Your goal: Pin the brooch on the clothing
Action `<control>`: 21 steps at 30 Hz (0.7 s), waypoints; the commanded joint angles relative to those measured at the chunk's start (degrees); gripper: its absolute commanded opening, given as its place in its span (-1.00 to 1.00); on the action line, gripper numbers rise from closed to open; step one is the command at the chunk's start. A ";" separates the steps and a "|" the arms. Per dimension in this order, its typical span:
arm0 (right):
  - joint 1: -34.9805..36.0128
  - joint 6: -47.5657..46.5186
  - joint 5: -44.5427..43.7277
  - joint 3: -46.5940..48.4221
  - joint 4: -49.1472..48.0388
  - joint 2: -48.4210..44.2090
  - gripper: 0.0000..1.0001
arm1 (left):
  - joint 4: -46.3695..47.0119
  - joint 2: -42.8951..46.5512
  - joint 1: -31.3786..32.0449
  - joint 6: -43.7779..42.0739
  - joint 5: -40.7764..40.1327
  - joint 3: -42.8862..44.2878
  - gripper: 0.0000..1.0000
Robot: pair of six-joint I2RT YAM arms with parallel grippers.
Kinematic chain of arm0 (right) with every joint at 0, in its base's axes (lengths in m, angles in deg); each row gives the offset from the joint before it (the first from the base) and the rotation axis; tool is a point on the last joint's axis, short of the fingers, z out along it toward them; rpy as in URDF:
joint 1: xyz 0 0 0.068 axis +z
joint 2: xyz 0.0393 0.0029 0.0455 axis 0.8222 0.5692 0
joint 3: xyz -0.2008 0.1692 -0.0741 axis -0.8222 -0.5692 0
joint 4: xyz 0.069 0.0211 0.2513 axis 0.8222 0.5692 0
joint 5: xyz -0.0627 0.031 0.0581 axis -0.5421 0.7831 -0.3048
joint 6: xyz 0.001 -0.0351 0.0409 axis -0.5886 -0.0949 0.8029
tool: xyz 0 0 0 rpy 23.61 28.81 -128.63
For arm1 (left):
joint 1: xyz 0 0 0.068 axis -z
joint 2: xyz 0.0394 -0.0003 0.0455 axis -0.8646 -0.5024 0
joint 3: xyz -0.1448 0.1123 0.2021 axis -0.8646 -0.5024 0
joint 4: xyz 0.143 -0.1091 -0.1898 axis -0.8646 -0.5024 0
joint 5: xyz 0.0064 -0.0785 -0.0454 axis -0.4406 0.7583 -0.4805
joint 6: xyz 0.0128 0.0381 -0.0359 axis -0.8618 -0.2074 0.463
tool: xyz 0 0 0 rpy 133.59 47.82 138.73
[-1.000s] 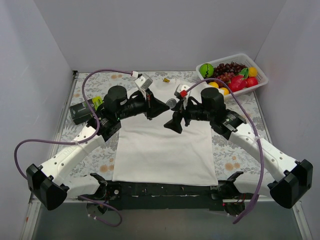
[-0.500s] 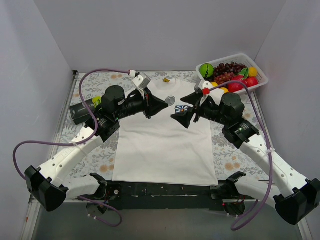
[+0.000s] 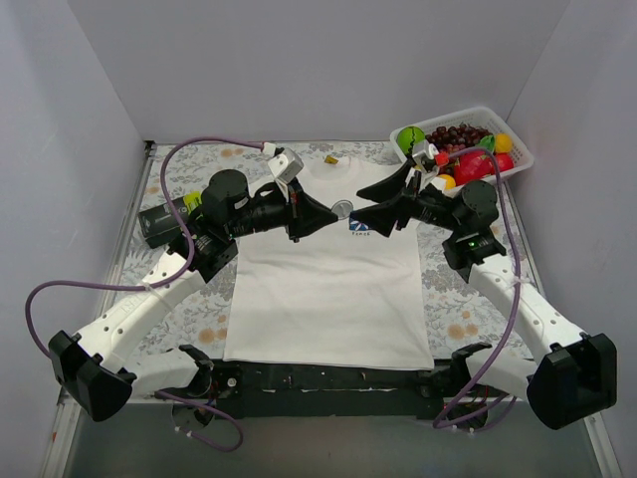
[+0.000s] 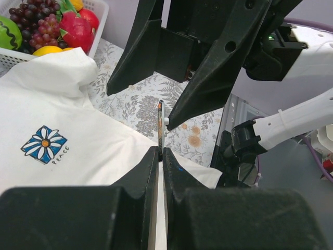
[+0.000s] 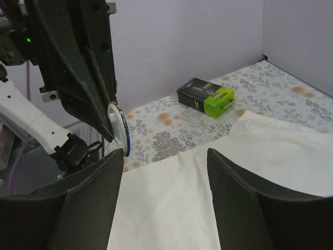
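A white short-sleeved T-shirt (image 3: 318, 289) is spread flat over the middle of the floral-patterned table (image 3: 189, 164). Its hem lies at the near edge and its collar points to the far edge. A small yellow neck tag (image 3: 331, 158) is seen at the collar, and a blue square chest print with a white-and-yellow flower (image 3: 360, 226) lies on the side of the chest toward the right edge.

The small round brooch disc (image 4: 161, 122) is clamped between the closed black fingers of the left gripper (image 4: 161, 150). In the left wrist view it is seen edge-on as a thin upright sliver. It is held over the upper chest, just beside the blue print on the far-left side. It appears to be lifted clear of the fabric, though contact cannot be ruled out from above.

The right gripper (image 3: 360, 207) is held facing the left one, near the brooch. Its two black fingers are spread wide apart and nothing is held between them. In the right wrist view the face of the disc is shown pale with a darker rim.

A white plastic basket of toy fruit (image 3: 463, 144) stands at the far right corner. A dark box with a green end (image 3: 169, 217) lies near the left edge.
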 commanded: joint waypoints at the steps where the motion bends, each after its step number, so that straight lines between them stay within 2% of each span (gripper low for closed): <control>1: 0.02 8.16 5.84 0.62 -14.19 0.65 0.42 | 1.12 0.78 -0.05 0.22 2.63 1.02 -1.00; 3: 0.02 8.61 6.28 0.71 -14.55 1.00 0.35 | 1.56 0.78 -0.05 0.22 2.89 1.02 -1.00; 5: 0.02 9.04 6.63 0.71 -15.17 1.27 0.18 | 1.65 0.78 -0.05 0.13 2.80 1.02 -1.00; 9: -0.07 11.41 6.98 0.27 -18.14 2.23 0.09 | 2.27 0.78 -0.05 0.48 3.94 1.02 -1.00; 10: 0.02 12.38 7.42 0.10 -19.29 2.67 -0.01 | 2.44 0.70 -0.05 0.92 4.29 1.02 -1.00; 12: 0.10 14.49 8.47 0.01 -22.02 3.90 -0.05 | 3.06 0.34 -0.05 1.19 5.00 0.84 -1.00; 15: 0.37 16.08 9.35 0.36 -24.04 5.13 -0.27 | 3.93 -0.18 -0.05 1.89 6.05 0.84 -1.00; 18: 0.98 16.43 10.23 1.15 -23.78 6.01 -0.69 | 4.73 -0.62 -0.05 2.50 6.76 0.58 -1.00; 19: 1.07 16.52 10.41 1.24 -23.69 6.19 -0.97 | 4.90 -0.62 -0.05 2.68 6.84 0.58 -1.00; 21: 1.07 16.78 10.33 1.06 -23.61 6.19 -0.97 | 5.17 -0.62 -0.05 2.77 6.06 0.32 -1.00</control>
